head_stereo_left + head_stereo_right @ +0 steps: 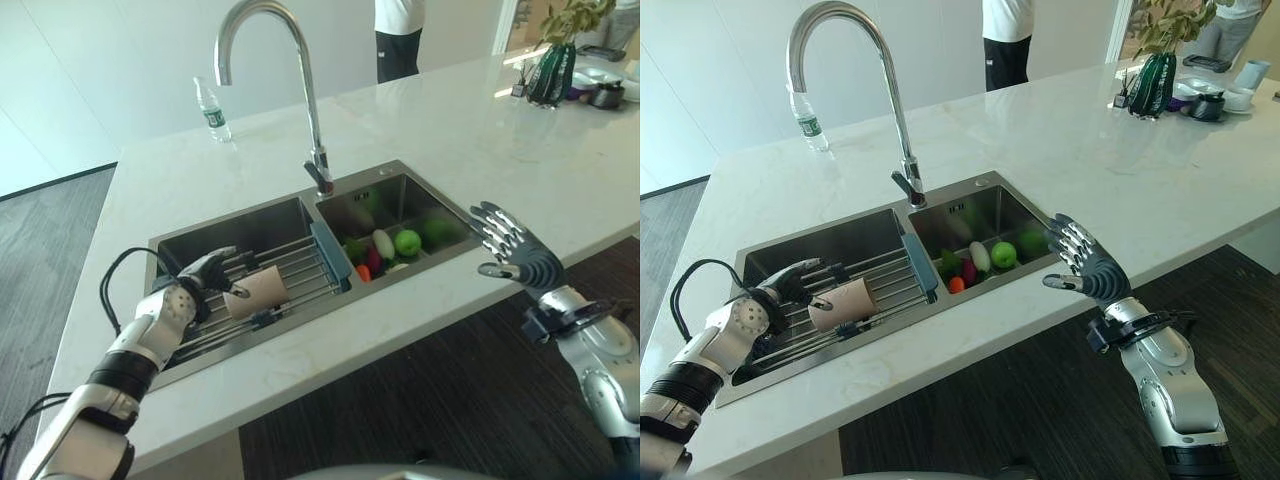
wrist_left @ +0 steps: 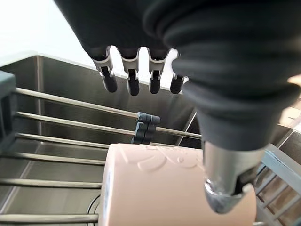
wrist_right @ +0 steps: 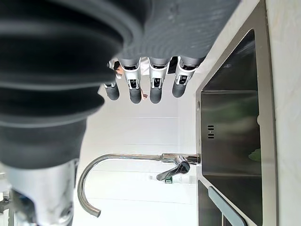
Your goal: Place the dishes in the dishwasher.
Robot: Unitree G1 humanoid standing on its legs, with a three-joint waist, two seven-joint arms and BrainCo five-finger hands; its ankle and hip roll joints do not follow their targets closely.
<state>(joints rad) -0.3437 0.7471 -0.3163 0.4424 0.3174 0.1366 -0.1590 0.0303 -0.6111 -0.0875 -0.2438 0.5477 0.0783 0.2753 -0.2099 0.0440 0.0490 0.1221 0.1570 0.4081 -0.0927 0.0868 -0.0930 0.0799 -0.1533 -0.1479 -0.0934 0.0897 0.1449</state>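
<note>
Left eye view: left robot hand (image 1: 205, 272) reaches, fingers straight, apparently touching the cup (image 1: 256, 292).

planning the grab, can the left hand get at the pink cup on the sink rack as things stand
Probably yes. The left hand is already over the rack in the left basin, fingers straight past the pink cup and thumb resting on it. The cup lies on its side, with nothing between it and the hand.

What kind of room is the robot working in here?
Most likely a kitchen, perhaps a showroom one. A white marble-look counter holds a steel double sink with a tall curved faucet. A wire rack in the left basin carries a pink cup, and vegetables lie in the right basin.
</note>
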